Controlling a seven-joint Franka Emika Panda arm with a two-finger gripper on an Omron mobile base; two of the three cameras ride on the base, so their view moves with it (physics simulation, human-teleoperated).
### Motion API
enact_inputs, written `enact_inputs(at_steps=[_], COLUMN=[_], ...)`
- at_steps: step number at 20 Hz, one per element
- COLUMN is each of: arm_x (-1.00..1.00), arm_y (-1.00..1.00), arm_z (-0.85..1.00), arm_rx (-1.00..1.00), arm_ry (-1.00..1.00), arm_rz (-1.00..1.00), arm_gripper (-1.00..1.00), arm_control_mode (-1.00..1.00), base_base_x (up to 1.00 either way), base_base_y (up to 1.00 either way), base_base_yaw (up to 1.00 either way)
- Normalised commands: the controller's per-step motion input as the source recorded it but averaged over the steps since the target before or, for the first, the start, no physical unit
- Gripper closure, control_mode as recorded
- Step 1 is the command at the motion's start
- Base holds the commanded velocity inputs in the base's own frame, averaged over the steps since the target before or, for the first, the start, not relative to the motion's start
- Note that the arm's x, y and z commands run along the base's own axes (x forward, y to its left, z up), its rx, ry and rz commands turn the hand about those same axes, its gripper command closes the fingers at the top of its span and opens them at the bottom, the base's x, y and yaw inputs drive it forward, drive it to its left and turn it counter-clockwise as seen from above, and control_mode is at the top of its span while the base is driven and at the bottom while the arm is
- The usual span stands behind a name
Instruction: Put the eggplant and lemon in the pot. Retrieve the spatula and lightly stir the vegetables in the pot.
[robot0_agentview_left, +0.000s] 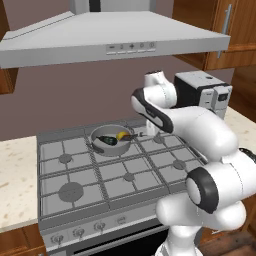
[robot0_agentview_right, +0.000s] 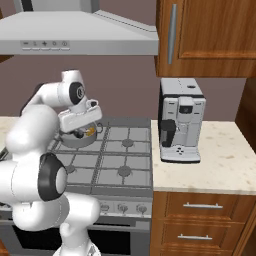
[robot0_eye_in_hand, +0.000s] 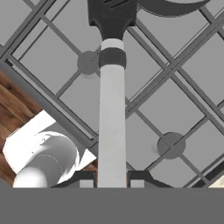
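Spatula (robot0_eye_in_hand: 112, 109) is sitting clamped in my shut hand (robot0_eye_in_hand: 112, 181), blade toward twelve o'clock, over the pot (robot0_agentview_left: 111, 140) holding eggplant (robot0_agentview_left: 106, 140) and lemon (robot0_agentview_left: 122, 135); next comes drawing it back out.

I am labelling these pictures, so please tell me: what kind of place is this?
A home kitchen, rendered. A gas stove stands under a range hood, a coffee machine sits on the counter, with wooden cabinets above.
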Motion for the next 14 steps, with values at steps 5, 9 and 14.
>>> enact_inputs(at_steps=[5,9,14], arm_x=[0.25,0.21,0.06], arm_y=[-0.15,-0.31,-0.35], arm_z=[0.0,0.01,0.0], arm_rx=[-0.04,-0.01,0.0], arm_ry=[0.02,0.04,0.02], arm_rz=[0.0,0.0,-0.01], arm_gripper=[1.0,1.0,1.0], arm_control_mode=[-1.0,-1.0,-1.0], base_base_x=[0.0,0.0,0.0], base_base_y=[0.0,0.0,0.0], base_base_yaw=[0.0,0.0,0.0])
